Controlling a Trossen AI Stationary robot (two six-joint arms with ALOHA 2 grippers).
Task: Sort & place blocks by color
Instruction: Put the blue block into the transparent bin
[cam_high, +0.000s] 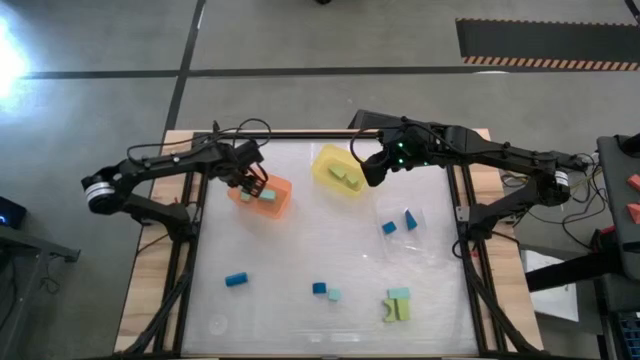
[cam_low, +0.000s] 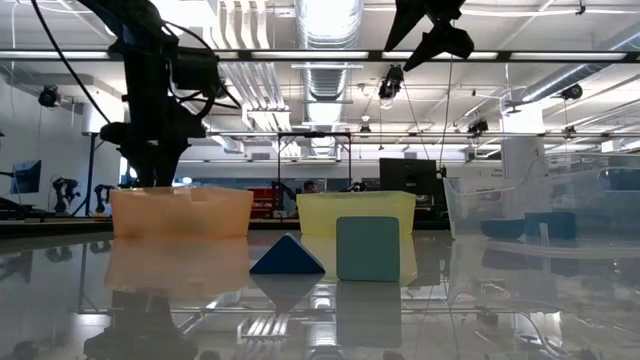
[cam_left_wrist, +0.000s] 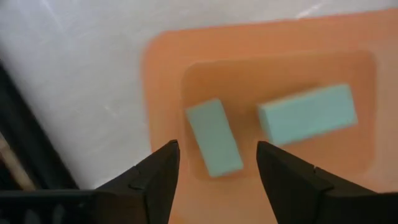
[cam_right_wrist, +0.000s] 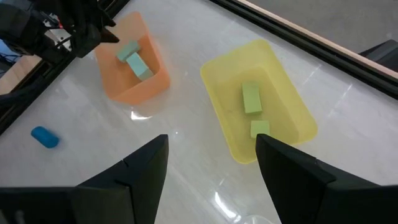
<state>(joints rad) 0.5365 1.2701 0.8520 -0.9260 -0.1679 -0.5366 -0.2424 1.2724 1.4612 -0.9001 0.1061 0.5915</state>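
My left gripper (cam_high: 252, 180) hangs open over the orange bin (cam_high: 272, 200), fingers pointing down. Two mint-teal blocks (cam_left_wrist: 214, 137) (cam_left_wrist: 308, 114) lie flat on the bin's floor; one lies below the gap between my fingers (cam_left_wrist: 217, 145), apart from them. My right gripper (cam_high: 372, 165) stands open and raised beside the yellow bin (cam_high: 330, 170), which holds two yellow-green blocks (cam_right_wrist: 252, 98) (cam_right_wrist: 260, 129). Loose on the table lie a blue block (cam_high: 236, 280), a blue and a teal one (cam_high: 319, 288) (cam_high: 334, 295), and a teal block with two green ones (cam_high: 398, 303).
A clear bin (cam_high: 425, 240) at the right holds two blue blocks (cam_high: 389, 228) (cam_high: 410, 220). In the low view a blue wedge (cam_low: 287, 257) and a teal cube (cam_low: 368, 248) stand in front of the yellow bin (cam_low: 355, 205). Dark frame rails run along the table's left and right sides.
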